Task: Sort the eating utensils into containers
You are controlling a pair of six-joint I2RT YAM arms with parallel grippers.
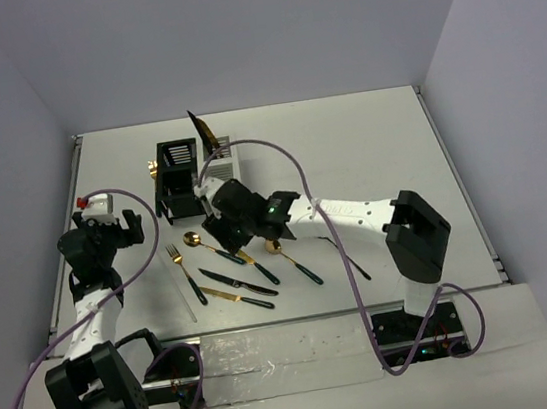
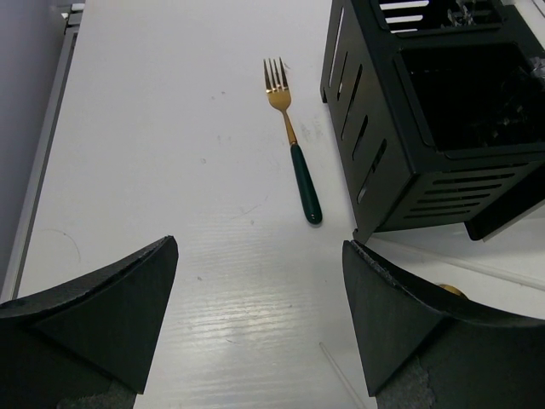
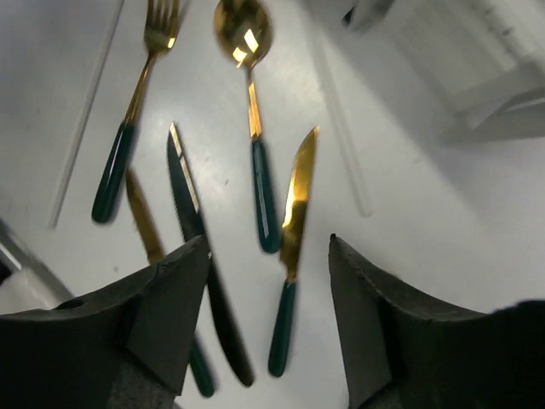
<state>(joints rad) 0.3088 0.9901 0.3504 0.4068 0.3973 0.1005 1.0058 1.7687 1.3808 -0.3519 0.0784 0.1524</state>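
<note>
Several utensils lie on the table in front of the arms: a gold fork (image 1: 183, 270), a gold spoon (image 1: 194, 240), a black knife (image 1: 236, 283) and two gold knives. My right gripper (image 1: 220, 227) hovers open over them. In the right wrist view it (image 3: 268, 290) is open above a gold knife with a green handle (image 3: 294, 230), beside the spoon (image 3: 249, 94), a black knife (image 3: 200, 247) and the fork (image 3: 136, 111). The black caddy (image 1: 177, 177) and white caddy (image 1: 223, 163) stand behind; a gold blade (image 1: 205, 131) sticks out of the white one. My left gripper (image 1: 116, 230) is open and empty (image 2: 260, 324), facing another gold fork (image 2: 294, 145) beside the black caddy (image 2: 375, 136).
A thin clear stick (image 3: 341, 136) lies among the utensils, and another (image 3: 85, 111) lies left of the fork. A clear stick end (image 2: 341, 375) shows near my left gripper. The table's raised edge (image 2: 47, 128) runs along the left.
</note>
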